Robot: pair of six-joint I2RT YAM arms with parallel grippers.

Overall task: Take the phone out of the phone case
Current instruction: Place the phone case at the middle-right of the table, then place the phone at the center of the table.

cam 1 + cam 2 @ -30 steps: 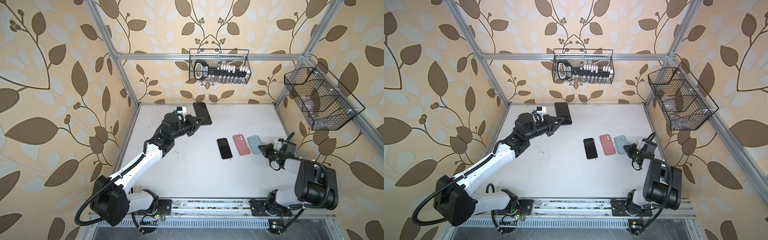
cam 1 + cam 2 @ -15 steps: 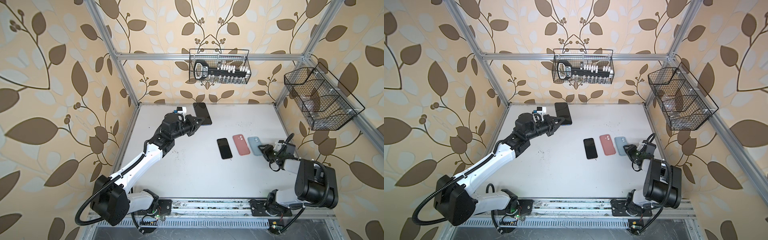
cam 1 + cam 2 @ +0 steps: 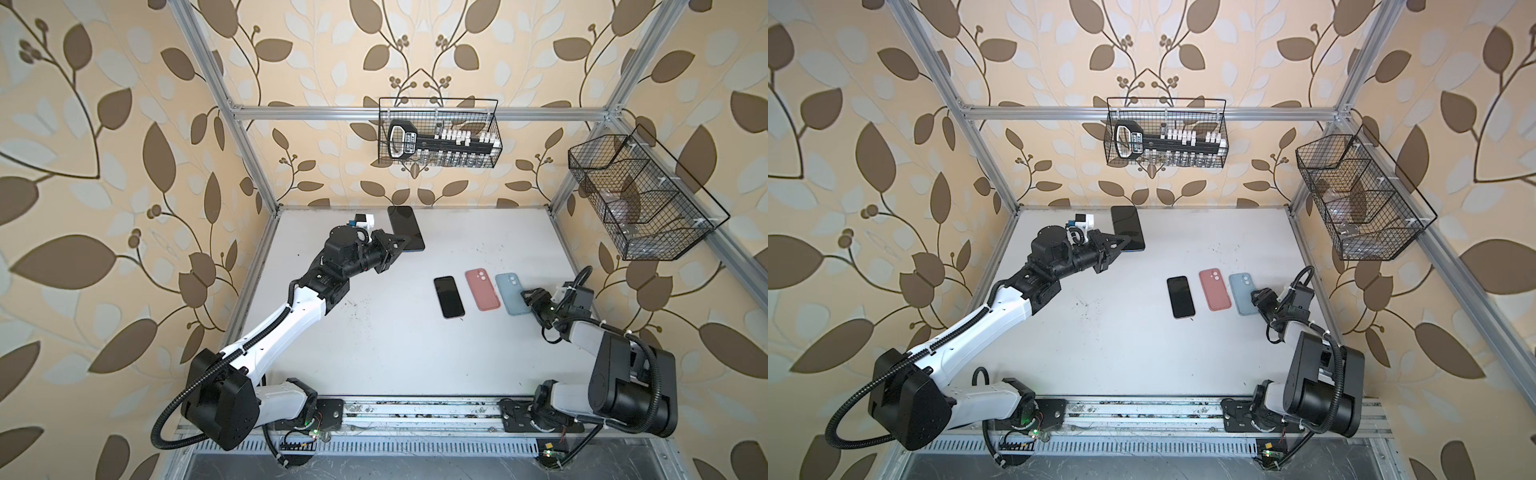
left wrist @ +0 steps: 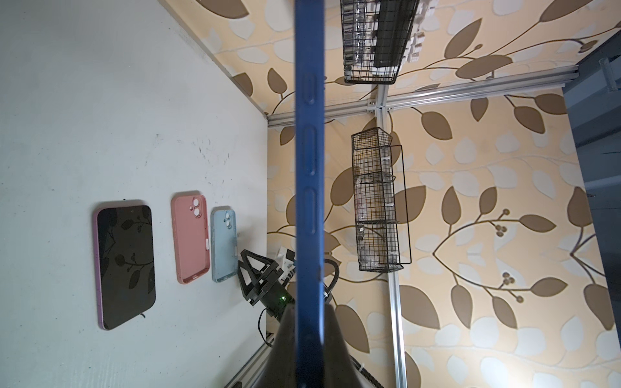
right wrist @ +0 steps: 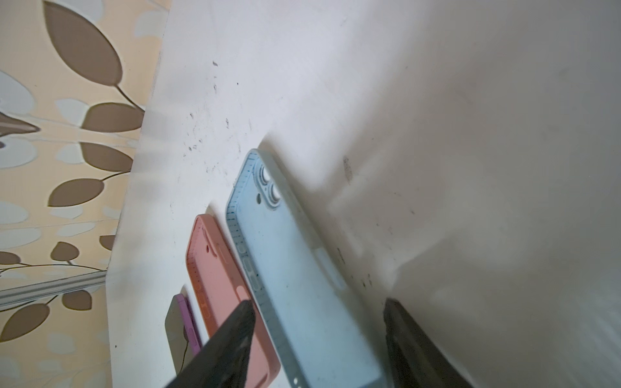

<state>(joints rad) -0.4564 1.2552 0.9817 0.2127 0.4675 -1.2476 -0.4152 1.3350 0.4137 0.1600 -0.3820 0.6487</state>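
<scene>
- Phone (image 3: 405, 226): dark screen facing up, with a blue side rail and long buttons in the left wrist view. It is held over the table (image 3: 395, 353) toward 11 o'clock, near the back wall.
- Left claw (image 3: 401, 244): clamped tight on the phone's end at its 6 o'clock.
- Blue case (image 3: 511, 293): empty, lying flat at the table's 3 o'clock, camera holes toward 12.
- Right claw (image 3: 528, 300): jaws parted, one on either side of the blue case's near end, gripping nothing.
- Pink case (image 3: 482, 289) and purple phone (image 3: 449, 297): in a row at the blue case's 9 o'clock. The pink case lies just beside one finger of the right claw.
- Wire baskets: on the walls at 12 (image 3: 438, 133) and 2 (image 3: 640, 199).
</scene>
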